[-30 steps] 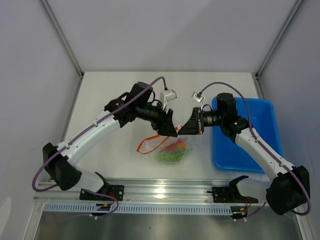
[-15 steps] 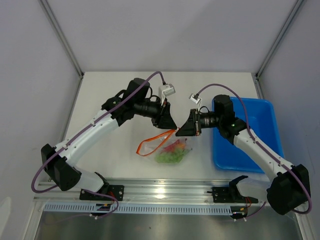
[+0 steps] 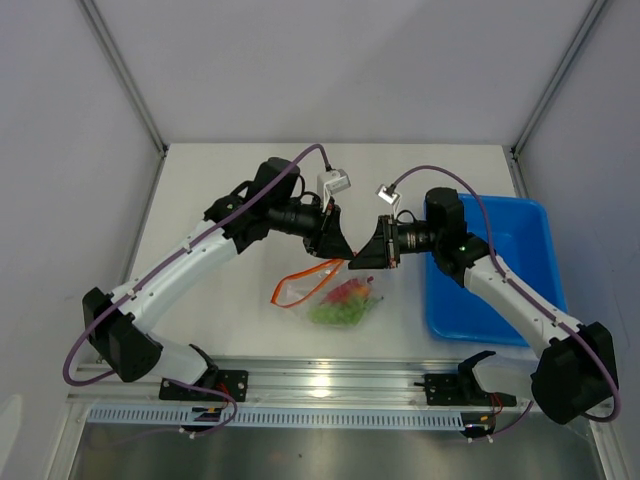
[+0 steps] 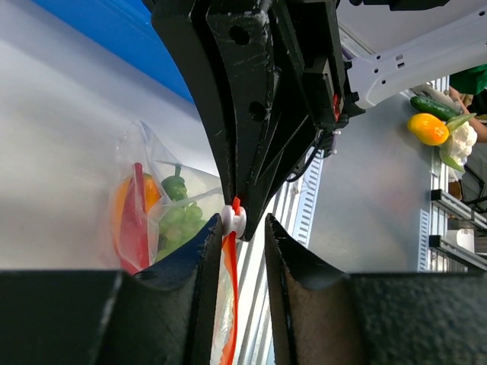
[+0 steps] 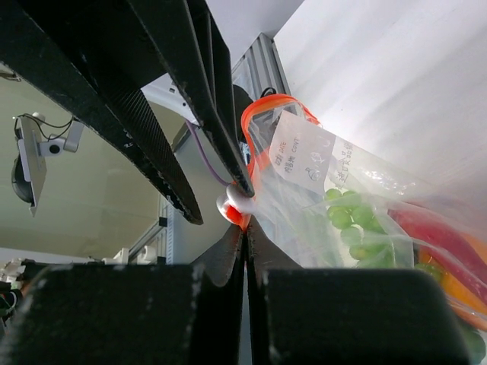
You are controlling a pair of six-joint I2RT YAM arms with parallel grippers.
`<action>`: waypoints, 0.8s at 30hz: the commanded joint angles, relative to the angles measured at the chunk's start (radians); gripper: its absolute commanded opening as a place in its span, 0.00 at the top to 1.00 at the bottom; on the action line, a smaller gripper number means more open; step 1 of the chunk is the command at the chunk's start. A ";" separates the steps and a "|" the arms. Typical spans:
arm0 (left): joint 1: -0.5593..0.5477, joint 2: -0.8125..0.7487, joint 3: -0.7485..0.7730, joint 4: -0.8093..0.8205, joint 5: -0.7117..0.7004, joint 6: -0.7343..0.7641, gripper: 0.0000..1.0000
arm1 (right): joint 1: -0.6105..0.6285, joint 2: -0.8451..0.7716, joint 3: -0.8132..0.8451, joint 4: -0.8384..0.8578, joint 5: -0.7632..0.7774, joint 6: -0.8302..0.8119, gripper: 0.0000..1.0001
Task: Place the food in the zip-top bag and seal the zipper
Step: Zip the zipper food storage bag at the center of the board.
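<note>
The clear zip-top bag [image 3: 345, 300] lies on the table with green grapes [image 3: 335, 313], a red pepper piece [image 4: 135, 232] and an orange piece [image 4: 150, 194] inside. Its orange-red zipper [image 3: 300, 281] curves open to the left. My right gripper [image 3: 358, 262] is shut on the zipper strip [image 5: 262, 125] just beside the white slider [image 5: 230, 204]. My left gripper [image 3: 338, 250] faces it, and its jaws stand open around the slider [image 4: 234, 220], with the strip [image 4: 228, 304] running along the left finger. The grapes also show in the right wrist view [image 5: 346, 220].
A blue rectangular tray [image 3: 500, 275] sits at the right of the table, under the right arm. A white label [image 5: 300, 148] is stuck on the bag near its mouth. The aluminium rail [image 3: 330, 385] runs along the near edge.
My left wrist has hardly moved. The right gripper has shifted slightly left with the strip. The zipper loop has moved a little left.
</note>
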 commanded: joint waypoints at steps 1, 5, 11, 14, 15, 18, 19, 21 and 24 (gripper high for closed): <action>0.005 -0.026 0.001 0.027 0.001 0.029 0.70 | 0.007 0.018 0.006 0.071 -0.011 0.024 1.00; 0.005 -0.022 0.002 0.023 0.007 0.032 0.74 | 0.008 0.030 0.006 0.092 -0.017 0.046 1.00; 0.005 -0.007 0.004 0.009 0.010 0.030 0.83 | 0.008 0.030 -0.004 0.140 -0.025 0.093 1.00; 0.006 -0.010 -0.008 0.009 0.002 0.029 0.81 | 0.008 0.028 -0.010 0.168 -0.026 0.118 1.00; 0.006 -0.010 -0.009 0.009 0.004 0.029 0.79 | 0.008 0.028 -0.013 0.177 -0.025 0.121 1.00; 0.005 -0.014 -0.013 0.007 -0.008 0.029 0.75 | 0.007 0.027 -0.015 0.178 -0.025 0.126 1.00; 0.006 -0.014 -0.015 0.006 -0.014 0.029 0.75 | 0.010 0.025 -0.015 0.177 -0.025 0.124 1.00; 0.005 -0.013 -0.013 0.006 -0.019 0.026 0.73 | 0.010 0.025 -0.017 0.175 -0.023 0.126 1.00; 0.005 -0.014 -0.019 0.009 -0.019 0.022 0.74 | 0.010 0.024 -0.018 0.177 -0.025 0.129 1.00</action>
